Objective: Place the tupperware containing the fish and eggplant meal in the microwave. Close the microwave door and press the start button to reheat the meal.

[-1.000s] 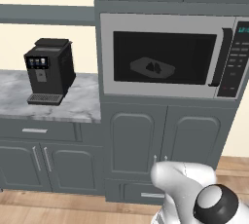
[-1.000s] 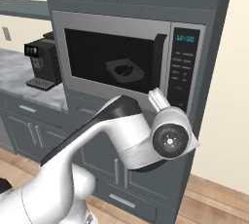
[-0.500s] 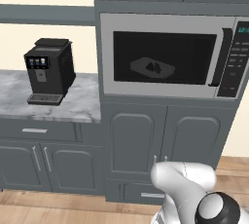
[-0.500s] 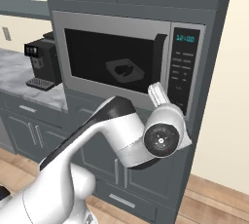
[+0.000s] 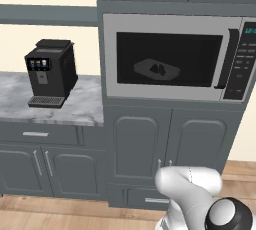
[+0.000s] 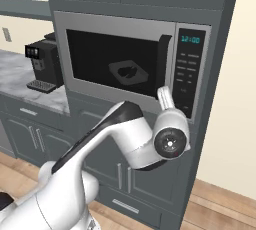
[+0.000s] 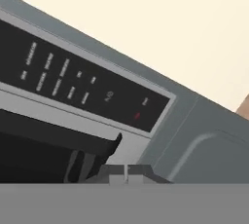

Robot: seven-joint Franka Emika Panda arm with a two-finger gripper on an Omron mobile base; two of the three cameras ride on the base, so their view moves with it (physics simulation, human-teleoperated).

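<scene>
The microwave is built into the grey cabinet wall, and its door is closed. Through the dark window I see the pale tupperware resting inside, with the dark meal on it. In the right base view my hand is raised just in front of the lower keypad, beside the bar handle. In the hand view my gripper is shut and holds nothing. It points at the black keypad, close to a red label, with the handle below.
A black coffee machine stands on the marble counter to the left. Grey cabinet doors sit under the microwave, and a wooden floor lies below.
My hand has shifted only slightly in front of the keypad. The door and the tupperware have not moved.
</scene>
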